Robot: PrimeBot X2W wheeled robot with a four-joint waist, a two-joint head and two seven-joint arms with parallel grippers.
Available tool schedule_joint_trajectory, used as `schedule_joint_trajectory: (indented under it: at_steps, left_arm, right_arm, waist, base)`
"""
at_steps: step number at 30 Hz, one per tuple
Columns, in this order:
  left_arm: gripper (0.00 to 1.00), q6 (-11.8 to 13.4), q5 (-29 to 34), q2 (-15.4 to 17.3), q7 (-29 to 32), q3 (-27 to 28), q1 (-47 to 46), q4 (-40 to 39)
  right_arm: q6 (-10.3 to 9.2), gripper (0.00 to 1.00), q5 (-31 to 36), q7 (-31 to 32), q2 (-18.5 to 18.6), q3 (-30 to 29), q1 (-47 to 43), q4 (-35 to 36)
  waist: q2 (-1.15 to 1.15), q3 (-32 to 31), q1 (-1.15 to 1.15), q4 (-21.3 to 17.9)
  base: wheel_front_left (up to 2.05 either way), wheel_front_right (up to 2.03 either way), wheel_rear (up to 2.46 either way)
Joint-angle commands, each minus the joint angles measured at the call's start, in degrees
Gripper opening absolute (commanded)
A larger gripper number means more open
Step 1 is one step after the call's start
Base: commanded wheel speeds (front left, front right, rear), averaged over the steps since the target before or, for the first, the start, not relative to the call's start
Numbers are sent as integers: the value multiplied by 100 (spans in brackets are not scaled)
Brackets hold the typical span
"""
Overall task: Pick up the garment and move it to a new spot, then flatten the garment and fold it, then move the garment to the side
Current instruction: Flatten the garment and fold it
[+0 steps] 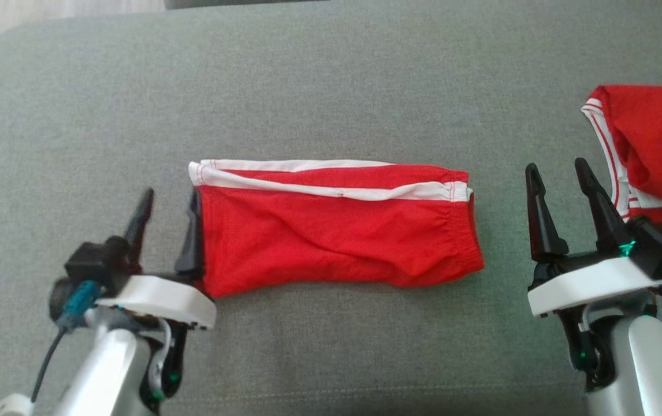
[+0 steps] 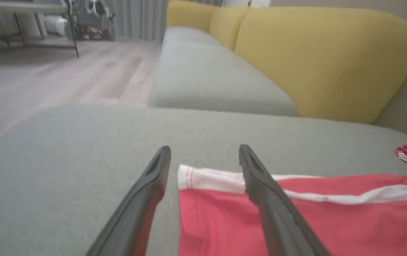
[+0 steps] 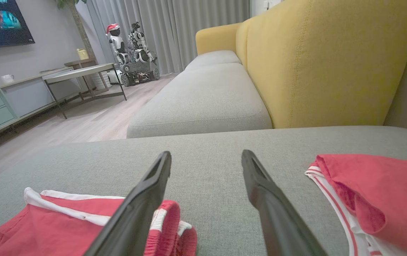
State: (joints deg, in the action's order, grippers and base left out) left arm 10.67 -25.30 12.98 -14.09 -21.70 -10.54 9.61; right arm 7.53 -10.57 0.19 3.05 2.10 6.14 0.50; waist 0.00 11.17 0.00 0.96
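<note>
Lying flat and folded into a long rectangle, the red garment (image 1: 337, 231) occupies the middle of the grey cushion (image 1: 331, 75). Its white trim band (image 1: 331, 188) runs along the far long edge, and the gathered waistband (image 1: 464, 231) forms the end toward the robot's right.

The left gripper (image 1: 170, 195) is positioned at the garment's left end with its fingers spread wide. In the left wrist view, one finger (image 2: 278, 213) crosses above the red fabric and the other (image 2: 143, 199) is over bare cushion, with the garment's short edge between them. It has hold of nothing.

The right gripper (image 1: 556, 166) is likewise spread wide and empty, over bare cushion just beyond the waistband end.

A second red garment with white stripes (image 1: 654, 144) lies bunched at the right edge of the cushion, beside the right gripper and apart from the folded one.

A yellow backrest (image 3: 331, 60) stands behind the cushion.
</note>
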Motion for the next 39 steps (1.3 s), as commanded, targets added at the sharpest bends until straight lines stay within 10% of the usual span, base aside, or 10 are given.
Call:
schedule_joint_trajectory:
  at_steps: [1, 39]
  left_arm:
    - [100, 60, 190, 230, -74, 271, -41, -370]
    - [100, -12, 683, 153, -90, 333, 116, -975]
  right_arm:
    - [-4, 100, 74, 47, 90, 126, 22, 263]
    - [-4, 100, 421, 534, 70, 606, -158, 140]
  waist:
    - [0, -71, 0, 23]
    - [0, 146, 0, 349]
  base:
    - [0, 0, 0]
    - [0, 0, 0]
